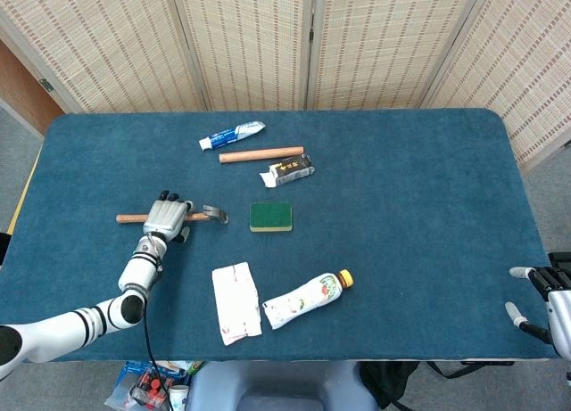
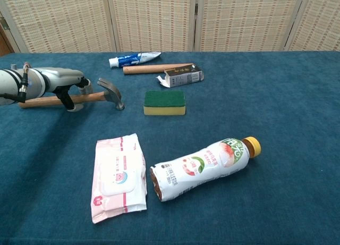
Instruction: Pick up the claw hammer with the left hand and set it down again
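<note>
The claw hammer [image 1: 212, 215] lies on the blue table with its wooden handle pointing left and its steel head [image 2: 110, 92] to the right. My left hand [image 1: 166, 217] sits on the handle close to the head. In the chest view the left hand [image 2: 62, 83] has its fingers curled down behind the handle and its thumb in front, closed round it. The hammer still rests on the cloth. My right hand [image 1: 546, 301] hangs at the table's near right corner with its fingers apart and nothing in it.
A green sponge [image 2: 164, 102] lies right of the hammer head. Behind it are a wooden rod [image 2: 154, 68], a toothpaste tube [image 2: 133, 59] and a small dark box [image 2: 183, 76]. A wipes pack [image 2: 118, 176] and a lying bottle [image 2: 204, 168] sit near the front edge.
</note>
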Motion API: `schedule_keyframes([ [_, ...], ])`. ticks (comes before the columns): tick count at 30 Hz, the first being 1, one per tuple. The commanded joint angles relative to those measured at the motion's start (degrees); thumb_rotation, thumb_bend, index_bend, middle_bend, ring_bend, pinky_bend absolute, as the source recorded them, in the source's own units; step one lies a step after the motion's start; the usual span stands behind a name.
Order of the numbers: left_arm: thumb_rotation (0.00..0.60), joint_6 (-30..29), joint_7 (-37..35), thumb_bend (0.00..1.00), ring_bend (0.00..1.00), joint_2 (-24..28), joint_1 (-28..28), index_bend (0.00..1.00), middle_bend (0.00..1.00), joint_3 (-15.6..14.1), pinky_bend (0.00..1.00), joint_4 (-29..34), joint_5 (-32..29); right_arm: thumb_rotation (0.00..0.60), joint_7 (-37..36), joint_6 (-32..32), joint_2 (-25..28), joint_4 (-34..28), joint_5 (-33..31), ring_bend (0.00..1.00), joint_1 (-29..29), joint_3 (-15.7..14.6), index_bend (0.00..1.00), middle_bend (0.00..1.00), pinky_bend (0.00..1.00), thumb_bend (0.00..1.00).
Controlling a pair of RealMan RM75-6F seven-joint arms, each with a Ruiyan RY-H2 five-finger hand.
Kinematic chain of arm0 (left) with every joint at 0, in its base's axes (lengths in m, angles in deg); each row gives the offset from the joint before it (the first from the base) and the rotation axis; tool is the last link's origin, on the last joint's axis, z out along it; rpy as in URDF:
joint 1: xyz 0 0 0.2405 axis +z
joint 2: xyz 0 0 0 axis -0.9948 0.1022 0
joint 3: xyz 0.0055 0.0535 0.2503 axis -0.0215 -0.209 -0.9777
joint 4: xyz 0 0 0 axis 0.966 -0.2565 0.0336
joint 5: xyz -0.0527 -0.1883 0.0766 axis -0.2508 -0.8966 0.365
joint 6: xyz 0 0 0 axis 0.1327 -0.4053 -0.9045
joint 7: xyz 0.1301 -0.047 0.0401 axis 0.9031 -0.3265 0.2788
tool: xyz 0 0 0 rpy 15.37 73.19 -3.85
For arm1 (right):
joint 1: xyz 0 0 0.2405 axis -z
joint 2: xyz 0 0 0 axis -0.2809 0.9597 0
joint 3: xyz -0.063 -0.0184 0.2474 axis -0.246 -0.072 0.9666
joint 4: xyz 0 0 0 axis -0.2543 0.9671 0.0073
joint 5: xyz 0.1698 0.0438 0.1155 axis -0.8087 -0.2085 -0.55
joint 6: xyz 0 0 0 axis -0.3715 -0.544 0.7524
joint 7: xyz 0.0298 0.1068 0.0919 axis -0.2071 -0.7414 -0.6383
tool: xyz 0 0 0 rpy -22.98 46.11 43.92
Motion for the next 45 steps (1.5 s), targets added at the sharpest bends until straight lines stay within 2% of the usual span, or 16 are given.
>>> schedule_keyframes([
  [1,0.6,0.1,0.0,0.44,0.15,-0.2,-0.4,0.3,0.35,-0.3,0.0,-0.3,-0.6,0.6,0.0,0.0,0.0,0.0,0.0,0.3,0.0,0.0,0.35,0.38,0.25,0.25],
  [10,0.6,0.4,0.0,0.45,0.17,-0.7,-1.5,0.34,0.39,-1.0,0.0,-1.5,-2.1,0.6,0.3,-0.1,0.2,-0.4,-0.1,0.3,0.2,0.1,0.35,0.38,0.25,0.25],
  [20,0.6,0.7,-0.1,0.54,0.2,-0.8,-2.4,0.37,0.42,-1.5,0.0,-2.4,-3.4,0.6,0.7,-0.2,0.4,-0.8,-0.1,0.3,0.3,0.2,0.35,0.38,0.25,0.25],
  [26,0.6,1.2,-0.8,0.55,0.25,-1.4,-2.6,0.43,0.48,-1.6,0.0,-3.7,-3.6,0.6,1.0,-0.2,0.4,-1.2,-0.2,0.3,0.3,0.3,0.35,0.38,0.25,0.24],
  [33,0.6,2.0,-4.4,0.56,0.36,-1.5,-1.8,0.52,0.58,-1.4,0.0,-4.6,0.2,0.6,1.1,-0.3,0.5,-1.3,-0.4,0.3,0.5,0.3,0.35,0.38,0.25,0.23],
  [37,0.6,1.1,-7.9,0.58,0.43,-1.0,-0.6,0.57,0.63,-1.1,0.01,-4.2,5.1,0.6,1.0,-0.4,0.6,-1.3,-0.5,0.3,0.6,0.3,0.35,0.38,0.25,0.23],
  [43,0.6,-0.7,-16.7,0.59,0.59,0.4,1.7,0.64,0.72,0.8,0.27,-2.0,14.2,0.6,1.0,-0.3,0.6,-1.3,-0.4,0.3,0.6,0.4,0.35,0.38,0.25,0.23],
  [45,0.6,-0.9,-20.6,0.6,0.63,1.2,2.5,0.65,0.73,1.2,0.41,-1.1,18.2,0.6,1.1,-0.4,0.6,-1.4,-0.4,0.3,0.6,0.4,0.35,0.38,0.25,0.23],
])
